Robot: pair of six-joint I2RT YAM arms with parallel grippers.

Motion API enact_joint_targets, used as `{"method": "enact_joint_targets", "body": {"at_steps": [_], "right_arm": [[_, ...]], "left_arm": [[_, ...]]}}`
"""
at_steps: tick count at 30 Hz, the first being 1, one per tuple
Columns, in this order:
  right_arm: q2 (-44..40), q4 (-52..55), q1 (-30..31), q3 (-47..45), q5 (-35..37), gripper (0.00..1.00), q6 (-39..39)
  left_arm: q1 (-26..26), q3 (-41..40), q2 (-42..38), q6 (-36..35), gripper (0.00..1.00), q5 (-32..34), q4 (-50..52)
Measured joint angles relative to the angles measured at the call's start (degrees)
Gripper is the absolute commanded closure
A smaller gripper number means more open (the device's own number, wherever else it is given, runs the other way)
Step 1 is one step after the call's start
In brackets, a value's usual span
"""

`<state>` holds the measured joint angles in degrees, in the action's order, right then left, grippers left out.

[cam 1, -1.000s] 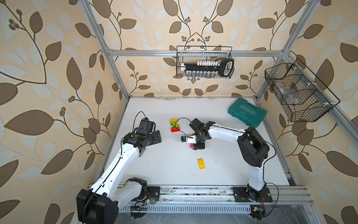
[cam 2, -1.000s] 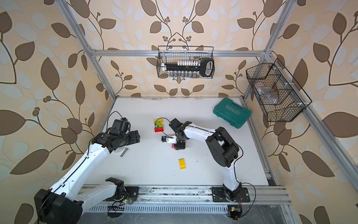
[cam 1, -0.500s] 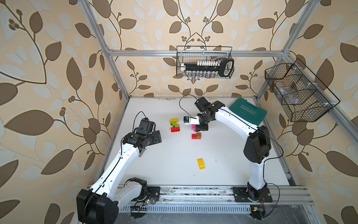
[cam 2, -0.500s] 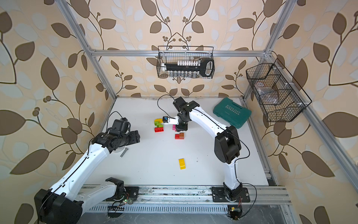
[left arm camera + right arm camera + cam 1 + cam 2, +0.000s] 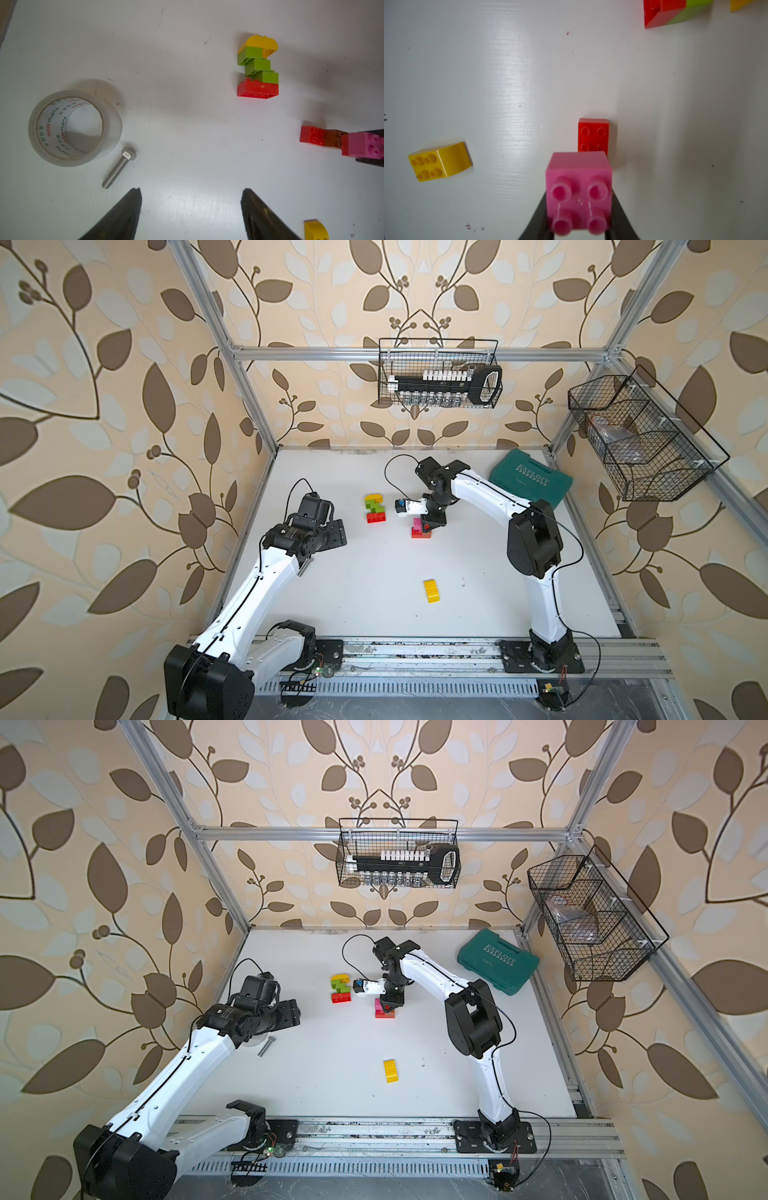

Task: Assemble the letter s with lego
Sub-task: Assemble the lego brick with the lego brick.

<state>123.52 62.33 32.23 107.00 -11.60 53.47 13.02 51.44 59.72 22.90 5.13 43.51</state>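
Teal case [image 5: 530, 481] lies on white bench [image 5: 374, 593], far right corner. Clear tape roll [image 5: 47, 126] lies flat, steel bolt [image 5: 118, 168] just beside it. Black wire basket [image 5: 440, 400] on back wall holds socket rack [image 5: 436, 383]; second wire basket [image 5: 640, 472] on right wall.

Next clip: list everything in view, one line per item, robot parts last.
brick stack: 1, yellow, lime green and red, lying mid-table towards the back
pink brick: 1, pink, in the right gripper's jaws
red and brown bricks: at least 2, under the pink brick
loose yellow brick: 1, yellow, alone nearer the front
case: 1, teal, back right of the table
tape roll: 1, clear, beside the bolt
bolt: 1, silver, by the left arm
back-wall basket: 1, black wire, holds a black tool rack
side-wall basket: 1, black wire
table: 1, white
left gripper: open, empty
right gripper: shut on the pink brick
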Motion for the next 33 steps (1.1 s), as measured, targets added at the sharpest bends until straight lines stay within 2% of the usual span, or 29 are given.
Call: {"method": "enact_joint_targets", "body": {"at_steps": [15, 28, 33], "right_arm": [[1.5, -2.8, 0.0, 0.0, 0.1, 0.89, 0.0], [1.5, -4.7, -0.3, -0.4, 0.7, 0.89, 0.1], [1.2, -5.4, -0.4, -1.4, 0.6, 0.89, 0.2]], "left_arm": [[0.0, 0.0, 0.0, -0.1, 0.19, -0.3, -0.1], [-0.3, -1.2, 1.7, -1.9, 0.18, -16.0, -5.0], [-0.3, -1.2, 3.0, -2.0, 0.18, -18.9, -5.7]]}}
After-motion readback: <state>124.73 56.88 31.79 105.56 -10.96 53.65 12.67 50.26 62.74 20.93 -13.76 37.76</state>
